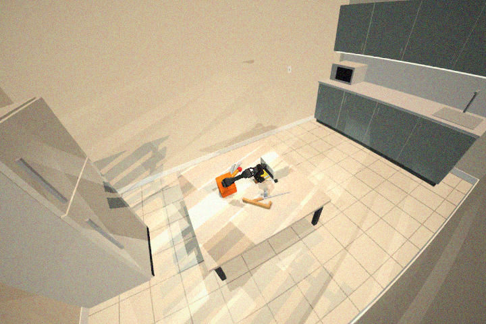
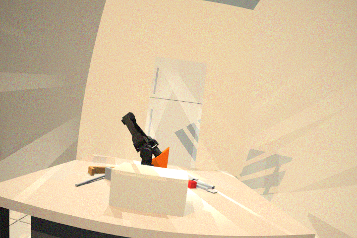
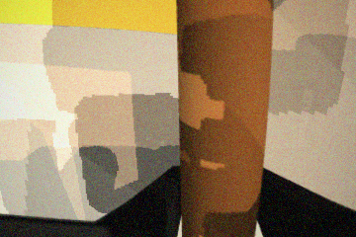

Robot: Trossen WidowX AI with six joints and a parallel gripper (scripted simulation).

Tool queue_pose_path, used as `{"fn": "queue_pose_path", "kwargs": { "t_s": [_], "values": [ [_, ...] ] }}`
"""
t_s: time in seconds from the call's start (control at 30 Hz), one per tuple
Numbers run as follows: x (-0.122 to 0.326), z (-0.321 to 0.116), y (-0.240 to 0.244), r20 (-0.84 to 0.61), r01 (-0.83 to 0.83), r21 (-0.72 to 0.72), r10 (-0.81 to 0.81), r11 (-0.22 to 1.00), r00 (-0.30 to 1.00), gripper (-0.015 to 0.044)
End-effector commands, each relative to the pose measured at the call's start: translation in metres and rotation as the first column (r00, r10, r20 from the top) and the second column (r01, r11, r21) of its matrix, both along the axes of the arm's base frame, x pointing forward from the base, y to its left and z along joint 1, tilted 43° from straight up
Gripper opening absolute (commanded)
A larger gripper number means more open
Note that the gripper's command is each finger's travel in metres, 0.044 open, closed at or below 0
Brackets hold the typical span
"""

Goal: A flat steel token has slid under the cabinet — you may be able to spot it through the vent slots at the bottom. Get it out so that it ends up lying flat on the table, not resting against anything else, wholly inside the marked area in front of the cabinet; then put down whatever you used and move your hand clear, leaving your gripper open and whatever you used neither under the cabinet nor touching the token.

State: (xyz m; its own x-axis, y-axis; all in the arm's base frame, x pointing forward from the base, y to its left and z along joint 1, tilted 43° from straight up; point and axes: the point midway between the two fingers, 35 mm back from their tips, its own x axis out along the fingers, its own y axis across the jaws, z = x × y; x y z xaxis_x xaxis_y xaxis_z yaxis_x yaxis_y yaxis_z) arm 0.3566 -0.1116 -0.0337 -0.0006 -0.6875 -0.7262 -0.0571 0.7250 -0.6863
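Note:
My gripper [image 3: 215, 175] is shut on a brown-orange handle [image 3: 225, 99], which stands upright between the fingers in the wrist view. In the top view the hand is close in front of the white cabinet [image 1: 277, 158] [image 2: 148, 193]. The exterior view shows the cabinet's plain back, which hides the gripper. Part of the yellow marked area [image 1: 265, 175] [image 3: 112, 15] shows beside the hand and at the top left of the wrist view. The working end of the held tool is hidden. I cannot make out the steel token or the vent slots.
A wooden L-shaped piece [image 1: 256, 203] and a thin grey rod [image 1: 279, 195] [image 2: 89, 180] lie to one side on the table [image 1: 228, 236] [image 2: 58, 193]. A red block [image 1: 239, 169] [image 2: 192, 184] and grey bars [image 2: 205, 185] lie to the other. The arm's base is orange [image 1: 227, 191].

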Motion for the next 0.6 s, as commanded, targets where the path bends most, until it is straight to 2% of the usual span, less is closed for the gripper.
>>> {"fn": "queue_pose_path", "kwargs": {
  "t_s": [0.0, 0.57],
  "values": [
    [-0.006, -0.001, -0.001, -0.008, -0.003, 0.000, 0.003, 1.000, 1.000, 0.0000],
    [-0.023, 0.000, -0.002, -0.009, -0.003, 0.000, 0.003, 1.000, 1.000, 0.0000]
  ]
}}
